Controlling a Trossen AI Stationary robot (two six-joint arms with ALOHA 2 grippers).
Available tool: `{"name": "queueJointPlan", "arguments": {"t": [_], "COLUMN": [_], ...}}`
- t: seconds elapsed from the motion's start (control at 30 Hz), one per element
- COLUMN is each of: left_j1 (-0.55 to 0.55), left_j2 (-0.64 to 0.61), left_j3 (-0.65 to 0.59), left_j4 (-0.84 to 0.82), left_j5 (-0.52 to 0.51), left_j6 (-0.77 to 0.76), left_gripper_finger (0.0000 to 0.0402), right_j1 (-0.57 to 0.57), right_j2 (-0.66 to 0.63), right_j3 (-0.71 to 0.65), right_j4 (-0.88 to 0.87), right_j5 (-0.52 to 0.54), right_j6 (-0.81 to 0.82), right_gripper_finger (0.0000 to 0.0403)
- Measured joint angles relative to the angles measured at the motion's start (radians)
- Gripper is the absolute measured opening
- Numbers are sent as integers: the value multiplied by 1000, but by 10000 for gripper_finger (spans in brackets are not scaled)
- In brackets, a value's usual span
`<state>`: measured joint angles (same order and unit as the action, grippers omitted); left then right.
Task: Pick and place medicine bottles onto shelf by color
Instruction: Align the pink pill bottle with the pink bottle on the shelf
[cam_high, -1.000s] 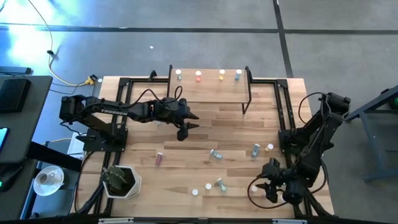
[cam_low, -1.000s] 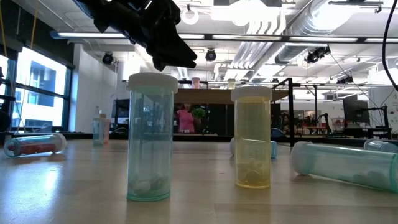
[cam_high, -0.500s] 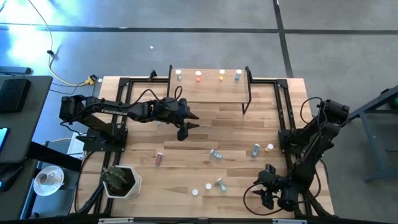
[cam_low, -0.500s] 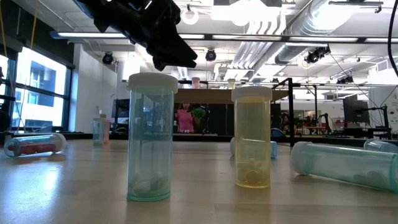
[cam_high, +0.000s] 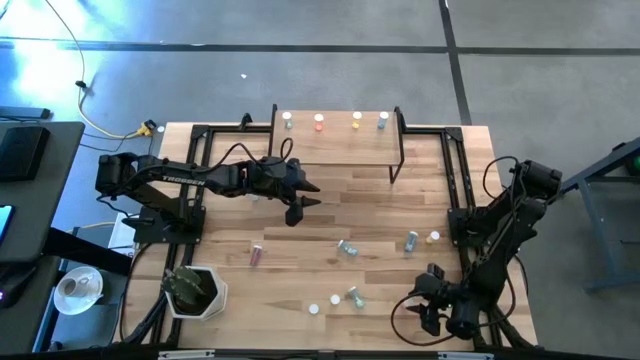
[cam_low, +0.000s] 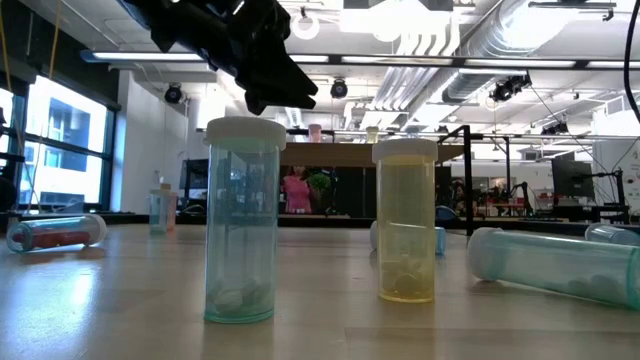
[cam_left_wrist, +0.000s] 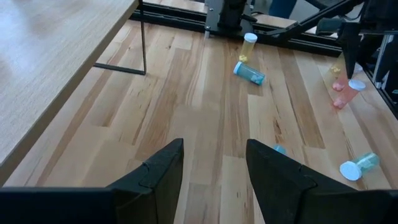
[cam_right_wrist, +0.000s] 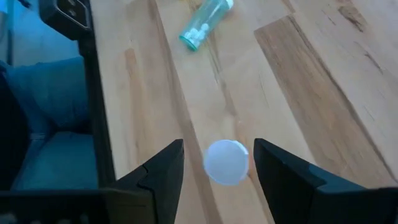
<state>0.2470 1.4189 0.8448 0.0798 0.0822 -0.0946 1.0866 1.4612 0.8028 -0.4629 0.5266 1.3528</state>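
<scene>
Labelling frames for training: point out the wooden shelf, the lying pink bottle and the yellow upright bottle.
Light-wood shelf (cam_high: 335, 145), high view, bare board.
Pink lying bottle (cam_high: 256, 255), high view, body.
Yellow upright bottle (cam_low: 405, 235), low view, body.

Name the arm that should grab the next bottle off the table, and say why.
Right, most likely. The right gripper hangs open directly above an upright white-capped bottle near the table's front right corner. The left gripper is also open and empty, but hovers mid-table just in front of the shelf, with no bottle beneath it.
</scene>
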Motion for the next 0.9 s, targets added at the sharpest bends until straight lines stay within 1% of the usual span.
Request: {"name": "queueJointPlan", "arguments": {"t": [0.17, 0.37, 0.7, 0.8, 0.9], "left_j1": [0, 0, 0, 0, 0], "left_j2": [0, 0, 0, 0, 0], "left_j3": [0, 0, 0, 0, 0], "left_j4": [0, 1, 1, 1, 1], "left_j5": [0, -4, -11, -11, -11], "left_j6": [-21, -34, -34, -34, -34], "left_gripper_finger": [165, 165, 165, 165, 165], "right_j1": [0, 0, 0, 0, 0], "right_j2": [11, 59, 93, 93, 93], "right_j3": [0, 0, 0, 0, 0], "right_j4": [-1, 16, 17, 19, 20], "right_j5": [-2, -35, -30, -23, -23], "right_j6": [-21, -27, -28, -29, -27], "right_gripper_finger": [186, 187, 184, 172, 149]}}
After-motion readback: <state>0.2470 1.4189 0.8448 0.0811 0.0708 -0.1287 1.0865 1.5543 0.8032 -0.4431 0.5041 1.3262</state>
